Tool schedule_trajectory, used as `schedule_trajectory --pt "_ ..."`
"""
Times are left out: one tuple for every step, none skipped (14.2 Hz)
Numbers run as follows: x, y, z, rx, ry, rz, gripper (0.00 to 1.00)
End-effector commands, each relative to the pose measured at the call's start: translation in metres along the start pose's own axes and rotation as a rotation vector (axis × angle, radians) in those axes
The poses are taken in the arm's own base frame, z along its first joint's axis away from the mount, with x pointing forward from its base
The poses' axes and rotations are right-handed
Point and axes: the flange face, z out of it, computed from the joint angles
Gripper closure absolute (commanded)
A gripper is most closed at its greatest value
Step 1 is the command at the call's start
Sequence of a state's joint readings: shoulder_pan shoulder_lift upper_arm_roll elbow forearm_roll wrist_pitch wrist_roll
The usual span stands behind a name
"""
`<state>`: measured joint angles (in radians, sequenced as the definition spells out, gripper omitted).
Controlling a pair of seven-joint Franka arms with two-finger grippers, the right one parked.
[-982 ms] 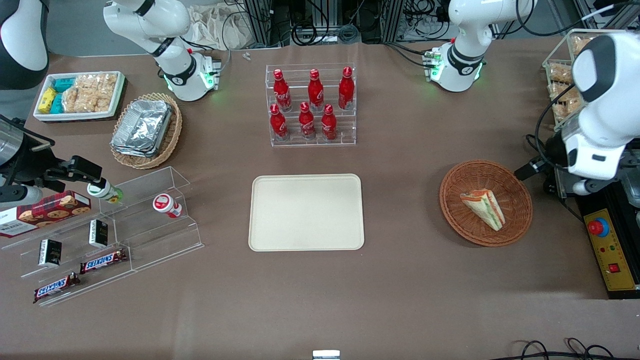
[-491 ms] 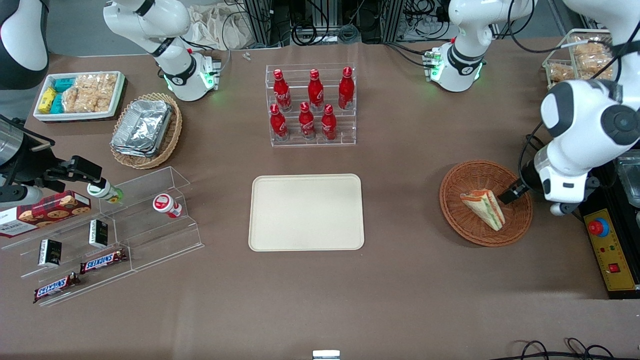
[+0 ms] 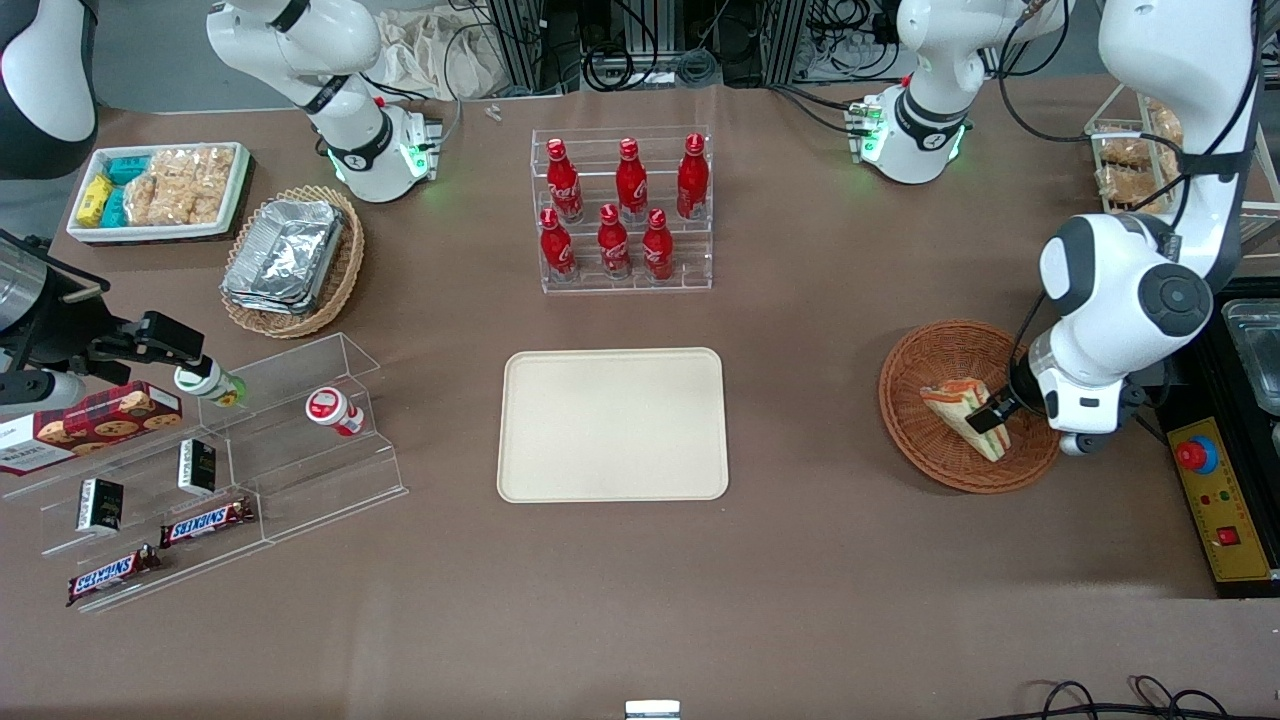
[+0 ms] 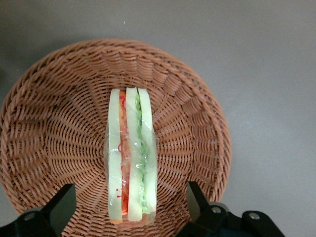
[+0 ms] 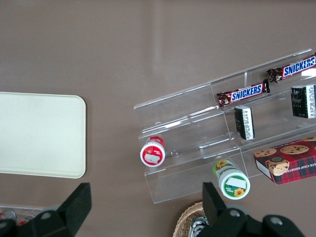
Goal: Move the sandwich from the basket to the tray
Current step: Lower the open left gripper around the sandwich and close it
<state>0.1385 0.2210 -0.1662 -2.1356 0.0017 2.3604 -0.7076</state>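
The sandwich (image 3: 950, 400), a pale bread wedge with orange-red and green filling, lies in the round reddish-brown wicker basket (image 3: 930, 360) toward the working arm's end of the table. My left gripper (image 3: 990, 420) is over the basket at the sandwich's wide end. In the left wrist view the gripper (image 4: 129, 205) is open, with one black finger (image 4: 61, 202) on each side of the sandwich (image 4: 131, 153) and not touching it, above the basket (image 4: 59, 113). The cream-beige tray (image 3: 612, 424) lies bare at the table's middle and also shows in the right wrist view (image 5: 39, 133).
A clear rack of red bottles (image 3: 622, 210) stands farther from the camera than the tray. A yellow control box with a red button (image 3: 1220, 500) lies beside the basket. A clear stepped shelf with snacks (image 3: 220, 450), an oval basket of foil containers (image 3: 290, 255) and a white snack tray (image 3: 155, 190) lie toward the parked arm's end.
The left arm has swung in from the table's edge and come down over the basket. Its open gripper is now above the sandwich's wide end. The sandwich has not moved.
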Motion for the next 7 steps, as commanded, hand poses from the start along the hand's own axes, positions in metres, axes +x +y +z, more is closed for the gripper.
schedule_trajectory --pt "-0.01 -0.004 0.004 0.006 0.01 -0.015 0.0" --pt "-0.01 -0.004 0.008 0.009 0.004 -0.015 0.0" --pt "-0.01 -0.004 0.009 0.01 0.001 -0.016 0.0" --pt "-0.011 -0.005 0.012 0.012 -0.003 -0.019 0.0" --pt "-0.012 -0.006 0.014 0.013 -0.008 -0.021 0.0" --pt "-0.012 -0.006 0.016 0.011 -0.012 -0.026 0.0" --pt "-0.013 -0.005 0.02 0.012 -0.019 -0.028 0.0"
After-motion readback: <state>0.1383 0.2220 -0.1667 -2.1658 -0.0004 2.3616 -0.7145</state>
